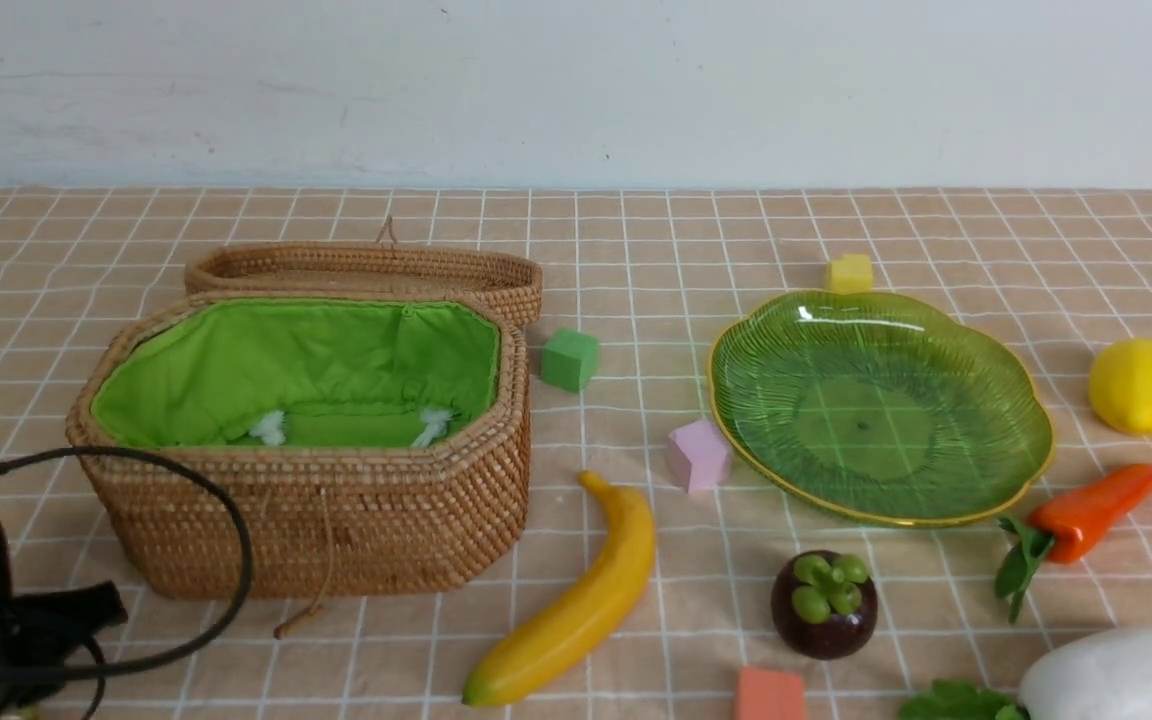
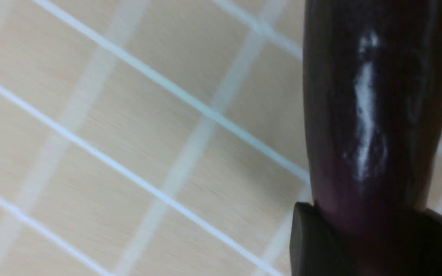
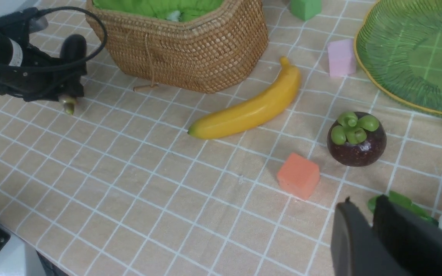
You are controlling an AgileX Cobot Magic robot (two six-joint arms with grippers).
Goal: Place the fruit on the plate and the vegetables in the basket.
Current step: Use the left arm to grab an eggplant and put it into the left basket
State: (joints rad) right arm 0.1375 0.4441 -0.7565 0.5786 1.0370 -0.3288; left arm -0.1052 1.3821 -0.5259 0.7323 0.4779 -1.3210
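Tool on our left arm (image 2: 374, 234) is clamped on the eggplant (image 2: 363, 115), whose glossy dark body runs out from between the jaws close over the checked bench (image 2: 129, 134). In the front view this arm sits in the lower left corner, in front of the basket (image 1: 316, 500). We cannot tell whether the eggplant has left the bench.

We judge the task barely begun. Left of the frame's middle, the basket shows only its green lining and no vegetable. Right of middle, the plate (image 1: 876, 410) is bare. Our banana (image 1: 576, 600) lies at lower centre, the mangosteen (image 1: 824, 605) to its right below the plate, and the lemon (image 1: 1138, 386) at the right edge. Below the lemon lies the carrot (image 1: 1096, 510), and the radish (image 1: 1116, 675) fills the lower right corner.

Our right tool (image 3: 370, 209) hangs near the radish, fingers close together and holding nothing. All three fruits and all three vegetables are yet to be placed, and we expect the eggplant to go first.
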